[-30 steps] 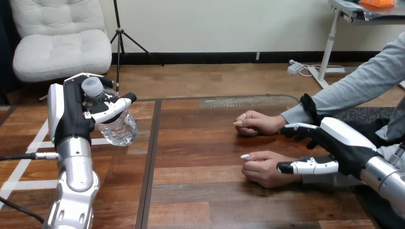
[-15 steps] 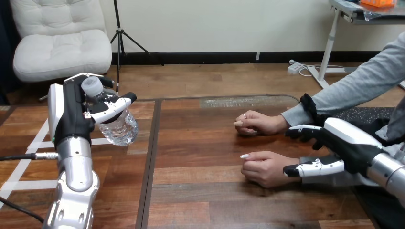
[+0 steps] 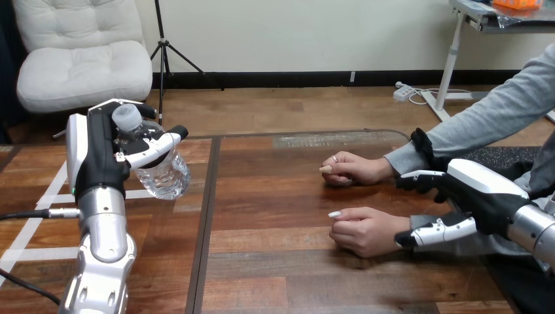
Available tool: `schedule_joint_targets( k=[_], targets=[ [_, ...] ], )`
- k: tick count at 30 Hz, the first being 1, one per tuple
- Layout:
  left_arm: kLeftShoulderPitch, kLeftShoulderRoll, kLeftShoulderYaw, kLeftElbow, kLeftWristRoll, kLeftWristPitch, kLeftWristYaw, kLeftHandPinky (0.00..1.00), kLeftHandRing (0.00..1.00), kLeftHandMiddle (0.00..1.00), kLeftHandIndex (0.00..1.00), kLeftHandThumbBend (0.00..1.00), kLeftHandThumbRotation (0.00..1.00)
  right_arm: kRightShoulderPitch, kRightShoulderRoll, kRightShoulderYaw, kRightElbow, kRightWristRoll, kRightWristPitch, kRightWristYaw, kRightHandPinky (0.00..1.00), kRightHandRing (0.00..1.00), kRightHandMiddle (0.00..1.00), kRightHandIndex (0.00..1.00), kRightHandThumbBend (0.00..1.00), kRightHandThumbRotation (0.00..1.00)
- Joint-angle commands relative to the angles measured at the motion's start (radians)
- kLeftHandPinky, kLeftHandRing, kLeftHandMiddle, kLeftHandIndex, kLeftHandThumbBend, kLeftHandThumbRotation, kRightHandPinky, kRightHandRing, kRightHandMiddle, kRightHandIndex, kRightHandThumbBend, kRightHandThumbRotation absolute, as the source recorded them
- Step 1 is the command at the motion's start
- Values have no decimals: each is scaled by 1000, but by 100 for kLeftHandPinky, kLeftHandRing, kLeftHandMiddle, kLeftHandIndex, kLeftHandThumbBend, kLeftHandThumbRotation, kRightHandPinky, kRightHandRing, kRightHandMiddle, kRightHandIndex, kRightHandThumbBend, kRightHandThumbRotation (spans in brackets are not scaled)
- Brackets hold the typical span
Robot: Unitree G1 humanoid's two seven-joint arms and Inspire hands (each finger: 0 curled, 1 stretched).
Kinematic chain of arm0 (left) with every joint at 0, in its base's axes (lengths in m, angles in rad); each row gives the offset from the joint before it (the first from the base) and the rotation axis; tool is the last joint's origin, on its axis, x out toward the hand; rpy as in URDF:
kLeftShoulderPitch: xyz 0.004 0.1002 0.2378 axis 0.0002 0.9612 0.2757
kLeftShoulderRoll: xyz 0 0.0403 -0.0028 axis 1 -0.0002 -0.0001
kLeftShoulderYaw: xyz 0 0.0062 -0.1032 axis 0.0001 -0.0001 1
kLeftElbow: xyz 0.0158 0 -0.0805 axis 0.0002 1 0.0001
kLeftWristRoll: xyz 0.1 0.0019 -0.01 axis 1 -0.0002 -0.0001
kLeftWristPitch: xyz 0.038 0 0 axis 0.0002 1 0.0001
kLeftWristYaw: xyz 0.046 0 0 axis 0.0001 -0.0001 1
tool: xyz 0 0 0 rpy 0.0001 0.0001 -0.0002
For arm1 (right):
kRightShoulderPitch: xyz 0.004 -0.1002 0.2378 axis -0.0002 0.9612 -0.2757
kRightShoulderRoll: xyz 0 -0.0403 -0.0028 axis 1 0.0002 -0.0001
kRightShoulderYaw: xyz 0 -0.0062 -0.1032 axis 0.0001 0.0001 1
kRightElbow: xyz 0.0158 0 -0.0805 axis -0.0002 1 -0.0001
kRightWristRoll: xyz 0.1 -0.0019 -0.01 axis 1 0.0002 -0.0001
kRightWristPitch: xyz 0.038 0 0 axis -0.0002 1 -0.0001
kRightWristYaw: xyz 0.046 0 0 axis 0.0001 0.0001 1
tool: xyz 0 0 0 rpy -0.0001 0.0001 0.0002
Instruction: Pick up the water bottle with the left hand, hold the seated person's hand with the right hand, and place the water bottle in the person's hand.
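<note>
While my left hand (image 3: 98, 154) grips the clear water bottle (image 3: 162, 175) up over the wooden table (image 3: 275, 196) at its left, my right hand (image 3: 487, 196) sits spread open at the wrist of the person's nearer hand (image 3: 361, 230), not clasping it. Step: hold the hand. Next I'd close round it, then carry the bottle across.

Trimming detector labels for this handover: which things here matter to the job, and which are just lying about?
Job:
water bottle, gripped in the left hand
right hand, beside the wrist of the person's near hand

Just there:
person's far hand, resting on the table
white tape strips
</note>
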Motion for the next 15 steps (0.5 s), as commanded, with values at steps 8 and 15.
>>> schedule_joint_targets(
  k=[8, 15],
  targets=[
    [-44, -4, 13, -96, -2, -12, -1, 36, 43, 47, 48, 70, 0, -99, -10, 41, 45, -44, 26, -46, 75, 85, 85, 84, 100, 48],
    [-39, -6, 13, -111, -2, 7, -3, 36, 43, 47, 48, 69, 0, -114, -9, 59, 69, -67, 41, -68, 76, 85, 85, 85, 100, 46]
  ],
)
